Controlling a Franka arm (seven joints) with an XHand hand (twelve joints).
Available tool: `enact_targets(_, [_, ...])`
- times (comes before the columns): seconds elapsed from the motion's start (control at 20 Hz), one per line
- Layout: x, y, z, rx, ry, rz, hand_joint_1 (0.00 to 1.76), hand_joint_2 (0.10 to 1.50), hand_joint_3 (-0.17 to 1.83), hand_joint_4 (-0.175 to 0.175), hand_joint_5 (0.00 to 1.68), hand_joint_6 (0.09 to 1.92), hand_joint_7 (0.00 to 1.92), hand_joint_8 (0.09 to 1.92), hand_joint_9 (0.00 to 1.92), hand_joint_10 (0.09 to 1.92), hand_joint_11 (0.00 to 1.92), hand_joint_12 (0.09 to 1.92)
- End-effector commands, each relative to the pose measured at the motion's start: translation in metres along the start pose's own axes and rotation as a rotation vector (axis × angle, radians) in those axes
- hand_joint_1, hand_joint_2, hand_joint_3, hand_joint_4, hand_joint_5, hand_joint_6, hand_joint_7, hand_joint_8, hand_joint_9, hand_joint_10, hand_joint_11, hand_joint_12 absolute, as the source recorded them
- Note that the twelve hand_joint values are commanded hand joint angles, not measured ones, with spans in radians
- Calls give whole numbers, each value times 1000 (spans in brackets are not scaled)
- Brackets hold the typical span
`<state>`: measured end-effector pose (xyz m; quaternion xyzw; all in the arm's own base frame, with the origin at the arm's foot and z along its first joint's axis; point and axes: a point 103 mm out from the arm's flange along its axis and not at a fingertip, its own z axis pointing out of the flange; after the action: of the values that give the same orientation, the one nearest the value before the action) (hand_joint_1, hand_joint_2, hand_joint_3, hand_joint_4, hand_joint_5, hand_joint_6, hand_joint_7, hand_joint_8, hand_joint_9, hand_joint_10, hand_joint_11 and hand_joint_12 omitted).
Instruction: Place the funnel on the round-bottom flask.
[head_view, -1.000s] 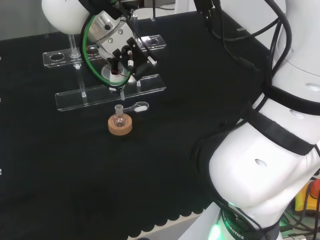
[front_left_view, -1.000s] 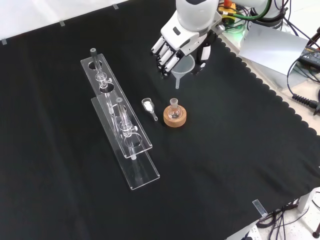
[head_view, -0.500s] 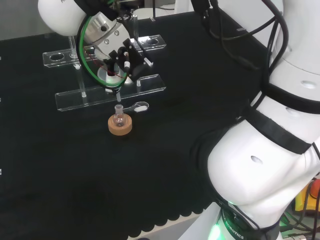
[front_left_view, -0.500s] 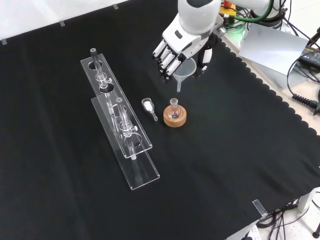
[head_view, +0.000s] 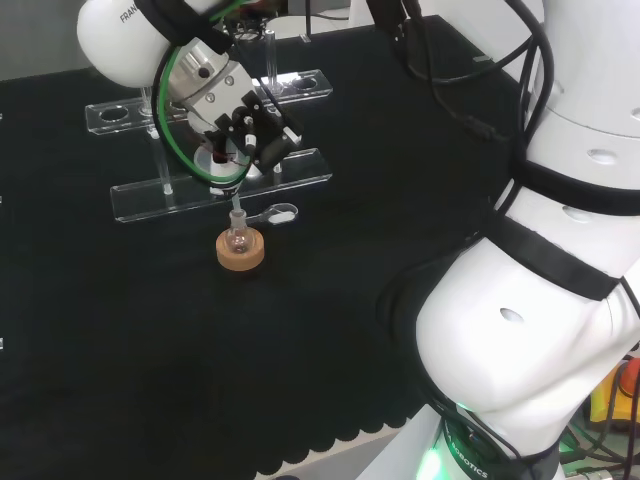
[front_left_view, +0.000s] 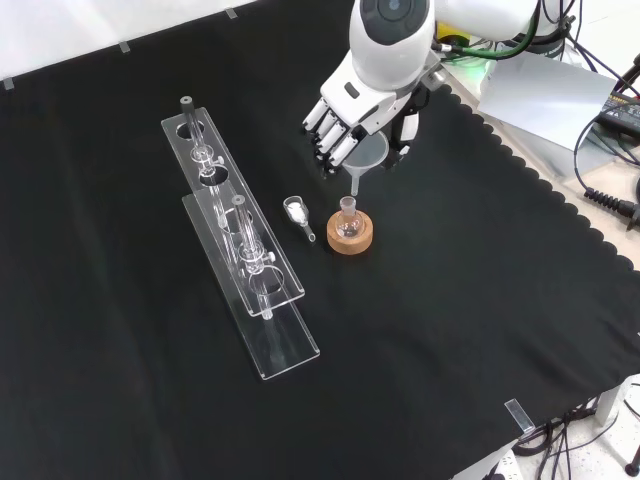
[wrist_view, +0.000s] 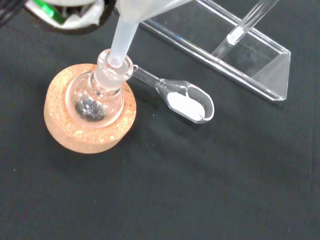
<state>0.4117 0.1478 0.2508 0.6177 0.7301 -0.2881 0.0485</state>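
Observation:
A small clear round-bottom flask (front_left_view: 348, 224) (wrist_view: 97, 97) (head_view: 238, 237) sits upright in a cork ring stand (front_left_view: 352, 240) (wrist_view: 80, 135) (head_view: 241, 256). The hand (front_left_view: 350, 110) (head_view: 235, 110) is shut on a translucent funnel (front_left_view: 367, 155) (wrist_view: 125, 35), pinched between fingers and thumb just above the flask. In the wrist view the funnel's stem tip reaches the flask's mouth. In the front view the stem ends right over the neck.
A clear spoon with white powder (front_left_view: 297, 212) (wrist_view: 187, 102) (head_view: 280, 213) lies beside the cork stand. A long clear two-tier rack (front_left_view: 245, 265) (head_view: 220, 185) (wrist_view: 240, 55) with tubes stands past it. The arm's white links (head_view: 540, 300) rise at the head view's right.
The hand has lowered and shifted the funnel towards the flask; the stem tip, earlier above and off to one side, now stands at the flask's mouth.

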Motion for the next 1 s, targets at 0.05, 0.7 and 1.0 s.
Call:
enact_targets(0.05, [-3, 3, 3, -27, 4, 6, 926, 699, 739, -11, 706, 840, 565, 678, 978, 475, 570, 1304])
enact_targets(0.7, [-1, 8, 12, -7, 8, 4, 926, 699, 743, -14, 700, 842, 561, 682, 975, 479, 577, 1299])
enact_targets(1.0, [1, 11, 13, -8, 8, 3, 926, 698, 745, -14, 698, 844, 558, 684, 972, 480, 578, 1298])
